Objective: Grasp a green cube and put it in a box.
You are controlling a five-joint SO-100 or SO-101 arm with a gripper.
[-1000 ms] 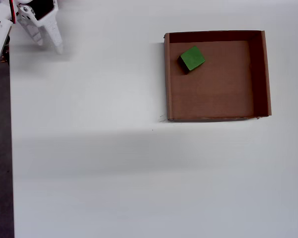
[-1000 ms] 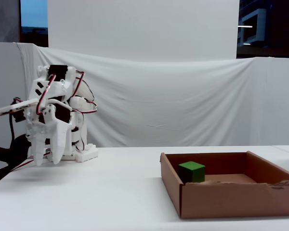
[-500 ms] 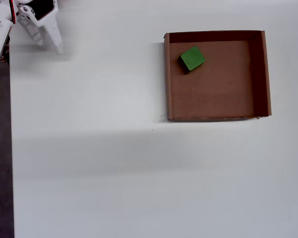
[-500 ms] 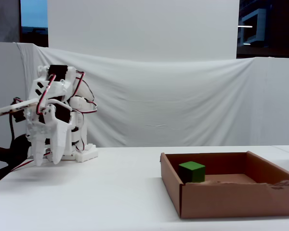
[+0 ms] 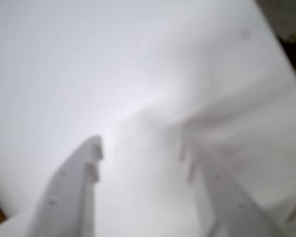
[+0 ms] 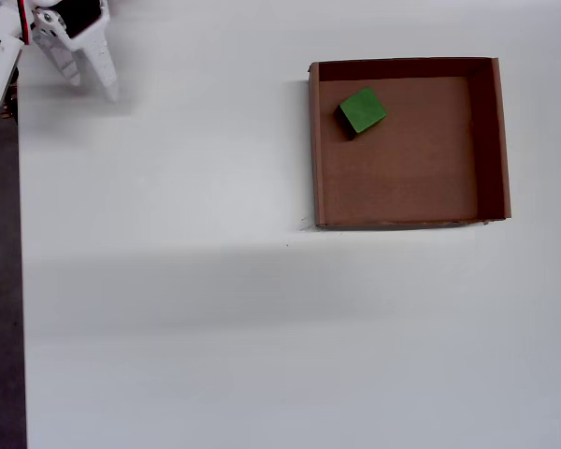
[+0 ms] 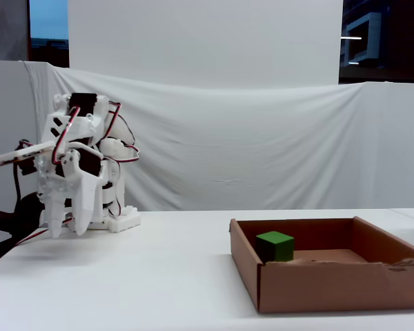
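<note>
1. Green cube (image 6: 362,109) lies inside the box (image 6: 486,140), on the floor near the corner that is upper left in my overhead view; it is close to the left wall, but I cannot tell if it touches.
2. From the fixed view I see the cube (image 7: 274,246) behind the box's front wall (image 7: 331,284), resting flat.
3. My gripper (image 6: 92,86) is far from it, at the upper left corner of the overhead view, folded back near the arm base (image 7: 117,219) and pointing down at the table (image 6: 215,309).
4. On the wrist view the two fingers (image 5: 74,192) stand spread apart with only blurred white table between them, so the gripper (image 5: 143,153) holds nothing.
</note>
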